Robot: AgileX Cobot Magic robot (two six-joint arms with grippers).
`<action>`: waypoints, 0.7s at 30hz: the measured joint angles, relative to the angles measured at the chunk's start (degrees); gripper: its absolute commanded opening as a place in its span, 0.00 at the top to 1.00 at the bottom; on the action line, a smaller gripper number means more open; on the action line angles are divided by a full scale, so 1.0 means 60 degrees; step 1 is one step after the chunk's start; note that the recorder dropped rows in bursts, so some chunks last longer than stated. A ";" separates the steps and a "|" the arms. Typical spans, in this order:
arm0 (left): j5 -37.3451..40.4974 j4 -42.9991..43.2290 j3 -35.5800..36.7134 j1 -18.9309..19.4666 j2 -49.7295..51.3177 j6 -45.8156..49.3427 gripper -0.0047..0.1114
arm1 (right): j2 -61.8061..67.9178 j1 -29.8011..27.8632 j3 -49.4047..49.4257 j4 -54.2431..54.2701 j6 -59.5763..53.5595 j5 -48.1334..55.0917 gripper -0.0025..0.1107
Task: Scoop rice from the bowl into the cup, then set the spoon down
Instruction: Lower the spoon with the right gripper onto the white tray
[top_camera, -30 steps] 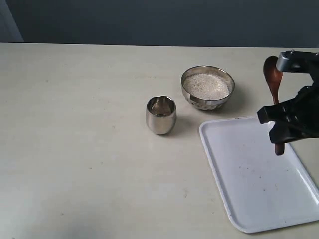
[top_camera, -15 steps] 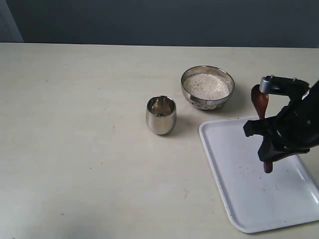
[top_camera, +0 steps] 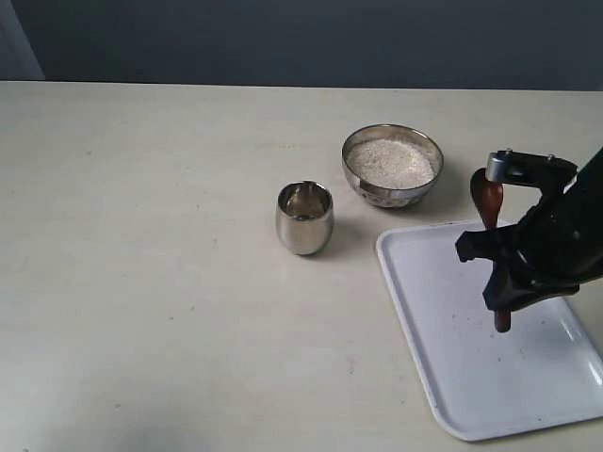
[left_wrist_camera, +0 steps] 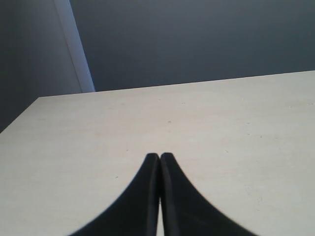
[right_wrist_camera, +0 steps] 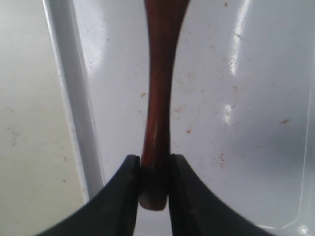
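The right pincer [top_camera: 501,290], at the right edge of the exterior view, is a matte black body built of angular, faceted lobes that narrow to short blunt ends. Above it sits a grey bracket [top_camera: 524,169] of dull metal with a rounded left end; two small studs [top_camera: 509,152] stand up from its top edge. In the right wrist view its fingers [right_wrist_camera: 118,201] are plain black and smooth, each flaring outward in a concave curve toward the bottom corners of the frame. The left pincer [left_wrist_camera: 159,158], at bottom centre of the left wrist view, has the same black, curved, flaring fingers [left_wrist_camera: 138,199] with rounded tips and a faint sheen.
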 measured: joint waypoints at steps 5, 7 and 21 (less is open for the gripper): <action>0.0000 0.0000 0.0000 0.0000 0.0000 0.0000 0.96 | 0.0246 0.0000 0.0000 0.0000 0.0000 0.0337 0.99; 0.0000 0.0000 0.0000 0.0000 0.0000 0.0000 0.96 | 0.0410 0.0000 0.0000 0.0000 -0.0040 0.0540 0.99; 0.0000 0.0000 0.0000 0.0000 0.0000 0.0000 0.96 | 0.1430 0.0000 0.0023 0.0153 -0.0391 0.0706 0.98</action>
